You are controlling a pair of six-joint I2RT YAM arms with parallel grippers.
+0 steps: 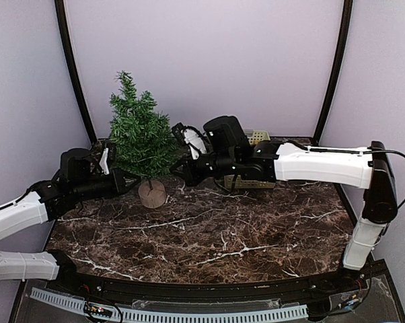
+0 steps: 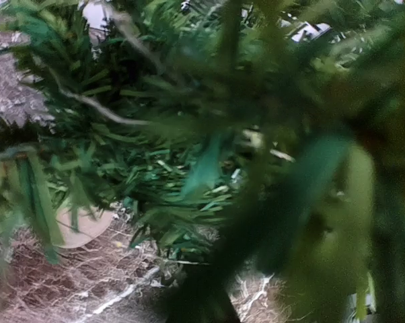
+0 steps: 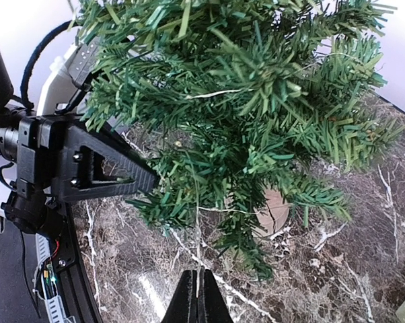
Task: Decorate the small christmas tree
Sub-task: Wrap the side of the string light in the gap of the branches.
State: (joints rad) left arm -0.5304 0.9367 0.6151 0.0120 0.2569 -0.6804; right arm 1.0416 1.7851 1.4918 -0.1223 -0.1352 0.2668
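The small christmas tree (image 1: 138,131) stands at the back left on its round tan base (image 1: 152,194). My right gripper (image 3: 200,282) is shut on a thin pale string (image 3: 198,242) that runs up into the lower branches (image 3: 209,175); in the top view this gripper (image 1: 179,171) sits just right of the tree. My left gripper (image 1: 124,179) is pushed into the lower left branches. It also shows in the right wrist view (image 3: 145,182), its tip touching the needles. In the left wrist view blurred branches (image 2: 209,134) hide its fingers. The base shows there too (image 2: 81,229).
A pale slatted basket (image 1: 256,138) stands at the back behind my right arm. The dark marble tabletop (image 1: 223,235) stretches in front of the tree. Pale walls with black posts (image 1: 75,74) close in the back and sides.
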